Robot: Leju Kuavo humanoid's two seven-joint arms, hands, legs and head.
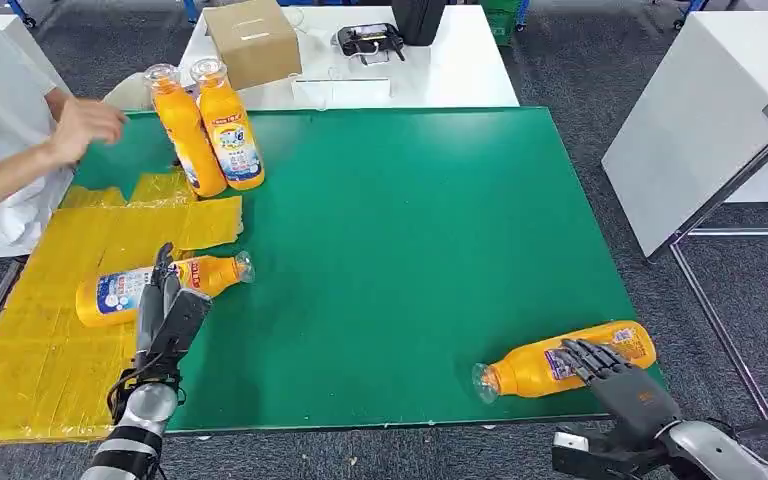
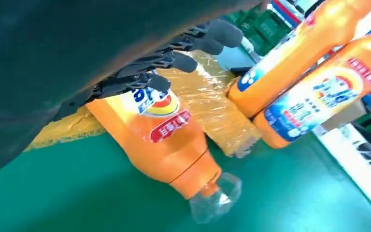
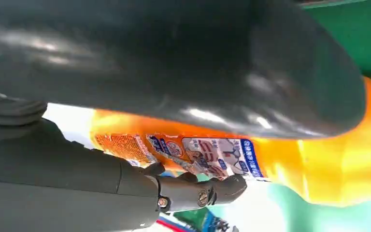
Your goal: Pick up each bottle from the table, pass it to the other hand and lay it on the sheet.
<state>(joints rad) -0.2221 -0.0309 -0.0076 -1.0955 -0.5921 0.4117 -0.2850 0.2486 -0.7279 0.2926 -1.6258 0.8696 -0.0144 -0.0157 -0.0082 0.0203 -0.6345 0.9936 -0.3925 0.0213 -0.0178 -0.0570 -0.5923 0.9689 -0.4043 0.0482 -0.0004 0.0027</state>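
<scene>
An orange bottle [image 1: 125, 290] lies on its side across the edge of the yellow sheet [image 1: 50, 350], its cap on the green mat [image 1: 410, 220]. My left hand [image 1: 167, 305] lies over its label with fingers [image 2: 174, 60] stretched out, not wrapped around the bottle [image 2: 169, 145]. A second orange bottle [image 1: 530, 368] lies near the mat's front right corner. My right hand [image 1: 600, 365] is open over it, fingers [image 3: 198, 193] stretched out. Two more bottles [image 1: 188, 130] [image 1: 230, 125] stand upright at the back left.
A person's hand [image 1: 85, 125] reaches in at the left near the upright bottles. A cardboard box [image 1: 252, 40] and a dark device [image 1: 368, 40] sit on the white table behind the mat. Another white table [image 1: 700, 120] stands to the right.
</scene>
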